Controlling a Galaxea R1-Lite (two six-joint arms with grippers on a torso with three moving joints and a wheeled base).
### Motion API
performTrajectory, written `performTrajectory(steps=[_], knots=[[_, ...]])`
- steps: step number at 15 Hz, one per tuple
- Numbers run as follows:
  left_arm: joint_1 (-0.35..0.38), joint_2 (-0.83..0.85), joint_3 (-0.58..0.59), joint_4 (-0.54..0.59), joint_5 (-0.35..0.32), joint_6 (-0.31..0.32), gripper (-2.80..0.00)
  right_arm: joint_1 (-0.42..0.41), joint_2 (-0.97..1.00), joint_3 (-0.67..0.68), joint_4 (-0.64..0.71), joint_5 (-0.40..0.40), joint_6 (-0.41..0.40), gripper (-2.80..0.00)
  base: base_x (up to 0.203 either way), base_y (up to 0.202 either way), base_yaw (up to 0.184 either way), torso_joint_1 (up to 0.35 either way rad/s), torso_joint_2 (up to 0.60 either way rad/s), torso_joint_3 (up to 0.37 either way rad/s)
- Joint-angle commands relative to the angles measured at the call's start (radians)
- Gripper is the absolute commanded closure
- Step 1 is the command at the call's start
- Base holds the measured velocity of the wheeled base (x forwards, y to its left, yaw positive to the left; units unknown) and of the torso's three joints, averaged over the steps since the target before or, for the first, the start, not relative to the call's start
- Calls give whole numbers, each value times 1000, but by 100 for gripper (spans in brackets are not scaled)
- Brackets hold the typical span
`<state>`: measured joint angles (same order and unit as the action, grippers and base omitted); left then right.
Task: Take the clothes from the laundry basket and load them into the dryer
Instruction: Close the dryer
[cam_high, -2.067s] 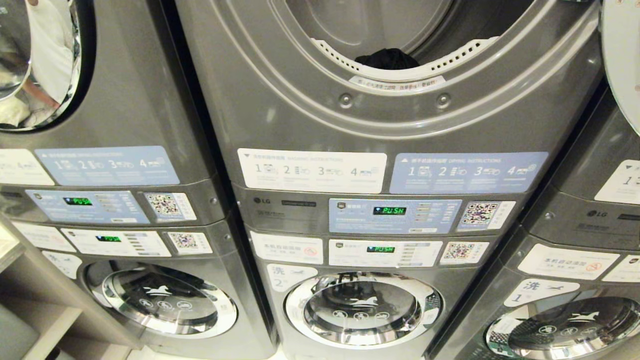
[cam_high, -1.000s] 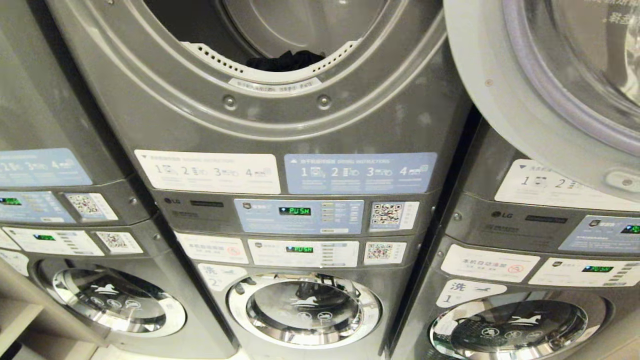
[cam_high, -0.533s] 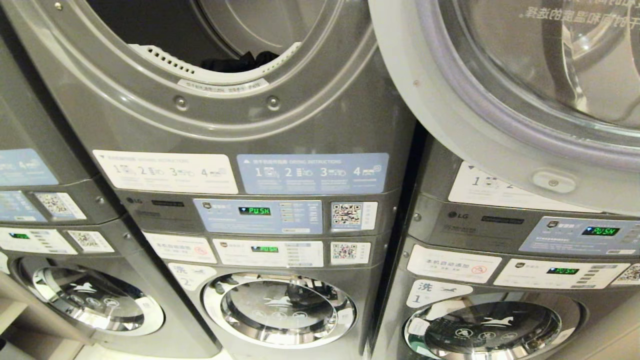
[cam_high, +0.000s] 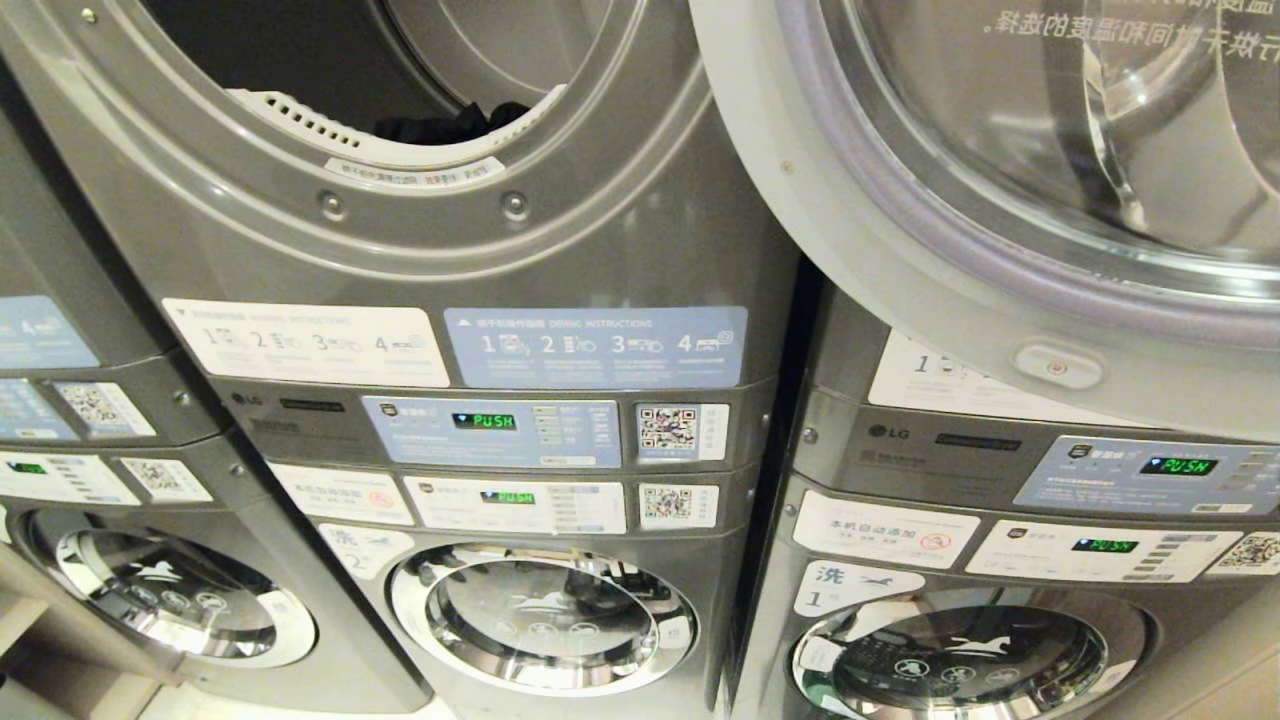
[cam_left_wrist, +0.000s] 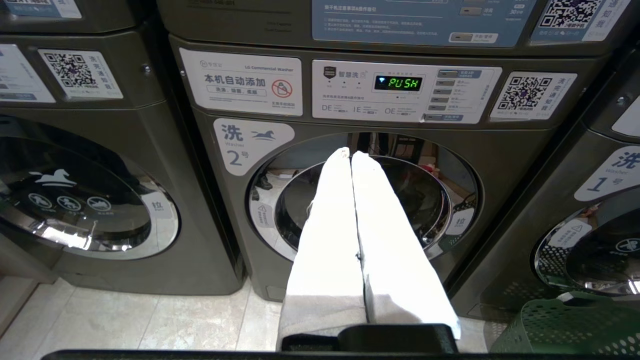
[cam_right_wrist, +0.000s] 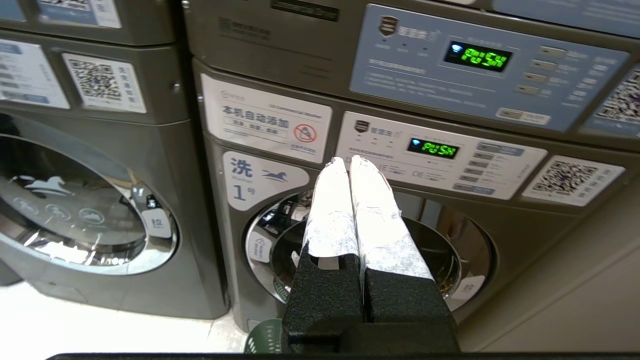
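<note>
Clothes are hardly visible: only one dark garment (cam_high: 450, 125) lies inside the open dryer (cam_high: 400, 230), behind the lip. The green laundry basket (cam_left_wrist: 570, 325) stands on the floor near the washers, and its contents are hidden from you. Both the left gripper (cam_left_wrist: 350, 155) and the right gripper (cam_right_wrist: 347, 162) are pressed together, empty. Fabric is probably light and limp, so pinch a bunched fold.

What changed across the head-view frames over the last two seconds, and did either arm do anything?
The whole view slid left, so the camera turned right; the machines did not move. The open dryer now sits upper left, and its swung-open door fills the upper right. The dark clothing stays in the drum. The left gripper and right gripper are shut and empty; the green laundry basket sits on the floor.
</note>
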<state>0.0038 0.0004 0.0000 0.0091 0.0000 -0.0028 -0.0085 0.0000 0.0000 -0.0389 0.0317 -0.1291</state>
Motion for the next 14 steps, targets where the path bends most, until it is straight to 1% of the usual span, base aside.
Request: performTrajectory(steps=[1,3,12,14], knots=[[1,-2,2,0,0,0,0,1,2,17,-1,1,-1,0,0,0,0,0,0,0],[1,-2,2,0,0,0,0,1,1,15,1,1,-1,0,-110,0,-1,12,8,2],[1,-2,2,0,0,-2,0,1,1,15,2,1,-1,0,-190,0,1,-3,3,2],[1,-2,2,0,0,-2,0,1,1,18,-2,2,4,0,-43,0,2,-4,-3,1]])
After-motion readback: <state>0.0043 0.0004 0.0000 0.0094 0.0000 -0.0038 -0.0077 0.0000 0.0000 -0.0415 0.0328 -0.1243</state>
